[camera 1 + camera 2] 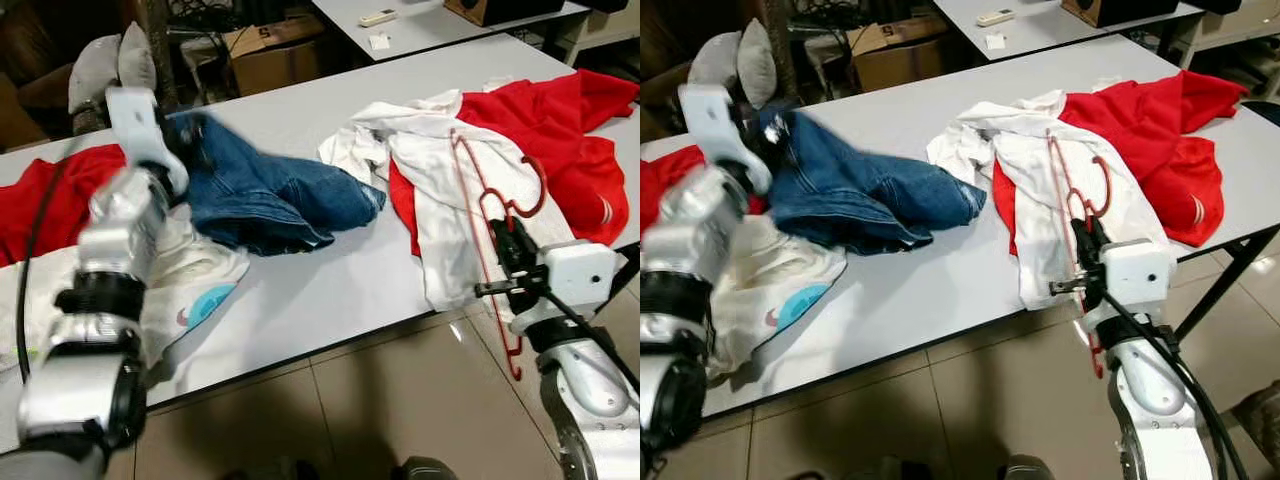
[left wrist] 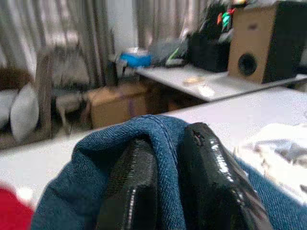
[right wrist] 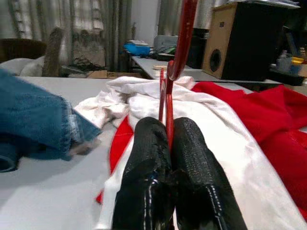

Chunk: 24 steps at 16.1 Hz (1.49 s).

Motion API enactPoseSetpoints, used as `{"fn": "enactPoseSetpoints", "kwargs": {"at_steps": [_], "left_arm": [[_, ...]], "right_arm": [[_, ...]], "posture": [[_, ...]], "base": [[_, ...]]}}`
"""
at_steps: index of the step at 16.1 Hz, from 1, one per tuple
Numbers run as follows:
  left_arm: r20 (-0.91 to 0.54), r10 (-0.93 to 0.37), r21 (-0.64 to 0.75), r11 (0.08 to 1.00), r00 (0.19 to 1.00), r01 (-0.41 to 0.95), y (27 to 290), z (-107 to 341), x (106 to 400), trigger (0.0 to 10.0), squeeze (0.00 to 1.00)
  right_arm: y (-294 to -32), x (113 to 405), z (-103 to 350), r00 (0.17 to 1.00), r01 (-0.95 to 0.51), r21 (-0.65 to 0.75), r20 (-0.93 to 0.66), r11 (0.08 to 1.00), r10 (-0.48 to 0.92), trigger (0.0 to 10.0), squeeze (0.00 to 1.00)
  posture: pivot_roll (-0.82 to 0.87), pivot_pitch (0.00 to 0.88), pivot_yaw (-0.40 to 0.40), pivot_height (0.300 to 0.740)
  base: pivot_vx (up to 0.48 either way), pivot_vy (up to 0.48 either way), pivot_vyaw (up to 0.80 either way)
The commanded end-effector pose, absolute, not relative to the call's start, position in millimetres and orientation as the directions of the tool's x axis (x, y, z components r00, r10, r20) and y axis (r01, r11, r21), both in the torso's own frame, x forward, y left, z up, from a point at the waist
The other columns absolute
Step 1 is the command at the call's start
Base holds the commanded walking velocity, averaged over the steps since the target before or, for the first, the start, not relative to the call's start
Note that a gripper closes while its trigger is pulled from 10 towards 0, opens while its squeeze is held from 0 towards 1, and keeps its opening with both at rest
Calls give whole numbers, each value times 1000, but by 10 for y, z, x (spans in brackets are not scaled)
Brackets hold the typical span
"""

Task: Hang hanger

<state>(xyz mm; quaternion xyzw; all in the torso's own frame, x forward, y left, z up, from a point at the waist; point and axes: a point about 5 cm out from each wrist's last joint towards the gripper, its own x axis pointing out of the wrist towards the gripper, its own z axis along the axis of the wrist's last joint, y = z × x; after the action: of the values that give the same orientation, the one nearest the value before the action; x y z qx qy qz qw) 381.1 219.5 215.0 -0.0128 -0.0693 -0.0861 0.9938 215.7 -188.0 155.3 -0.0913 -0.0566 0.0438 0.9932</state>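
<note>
Up close, the right wrist view shows the right gripper (image 3: 169, 143) pinched tight on a thin bar of the red hanger (image 1: 487, 232), which lies over the white shirt (image 1: 440, 170) at the table's (image 1: 330, 280) near edge. Left of the shirt, the left gripper (image 2: 168, 187) squeezes a fold of the blue jeans (image 1: 265, 195), arm raised and bent. A red garment (image 1: 565, 140) lies right of the shirt.
</note>
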Motion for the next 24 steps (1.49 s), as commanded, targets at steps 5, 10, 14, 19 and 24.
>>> {"fn": "enactPoseSetpoints", "kwargs": {"at_steps": [5,10,14,19,24], "left_arm": [[136,-72,31,997,988,68,2355,2478,3907,10000,929],[-328,-301,13,946,895,323,2396,1867,3766,10000,1000],[-495,-494,8,820,715,572,2665,1772,3410,10000,1000],[-589,-450,127,768,671,627,3193,2001,3130,10000,1000],[-249,-754,63,614,608,787,2586,2366,3193,10000,1000]], "right_arm": [[-1865,2141,1531,990,-88,-172,90,981,104,10000,0],[-1847,2127,1495,991,-101,-173,70,980,114,10000,0],[-1848,2123,1476,991,-116,-172,53,978,126,10000,0],[-1836,2142,1470,988,-138,-173,47,975,148,10000,0],[-1849,2162,1480,986,-147,-177,48,973,158,10000,0]], "posture": [[-215,0,151,740],[-223,0,162,740],[-221,0,161,740],[-193,0,130,740],[-184,0,120,740]], "base": [[0,0,0],[0,0,0],[0,0,0],[0,0,0],[0,0,0]]}}
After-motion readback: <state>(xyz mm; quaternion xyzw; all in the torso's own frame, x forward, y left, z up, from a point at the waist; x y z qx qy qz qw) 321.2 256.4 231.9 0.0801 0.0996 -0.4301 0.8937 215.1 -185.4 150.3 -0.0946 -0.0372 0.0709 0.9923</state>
